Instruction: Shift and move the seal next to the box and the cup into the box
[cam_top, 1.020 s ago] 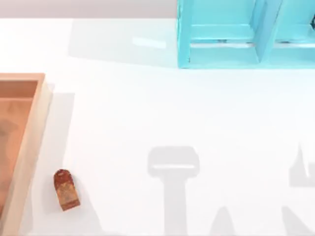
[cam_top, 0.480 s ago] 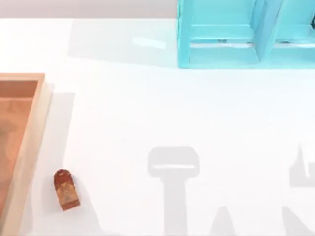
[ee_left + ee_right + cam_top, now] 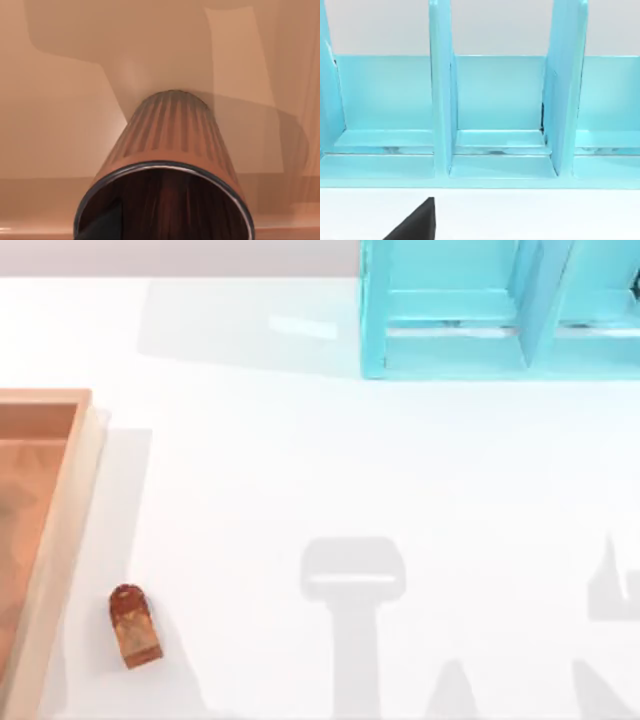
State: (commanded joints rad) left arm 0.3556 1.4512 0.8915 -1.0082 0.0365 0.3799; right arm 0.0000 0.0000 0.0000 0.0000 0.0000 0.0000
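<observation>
A white table (image 3: 300, 470) runs under everything, with a turquoise shelf unit (image 3: 480, 310) at its far edge, cut off by the top view's upper and right borders. The box (image 3: 40, 540) sits at the table's left side, only its right rim and a strip of orange-tan floor inside the picture. The seal (image 3: 133, 627) lies on the white surface just beside that rim, apart from it, rounded end pointing away from the near edge.

In the left wrist view the cup (image 3: 167, 170) looms close to the camera, ribbed sides running away to its base, dark mouth toward the lens and cut off by the frame. Beyond it is warm tan wood, the floor of the box, with a pale rim nearby. A dark sliver (image 3: 102, 225) sits at the cup's mouth; whether it is a finger of the left gripper pinching the cup, I cannot tell.

The right wrist view faces the shelf's compartments across white table. A black wedge (image 3: 415, 222), part of the right gripper, pokes in at the edge; how far its fingers are spread is hidden.
</observation>
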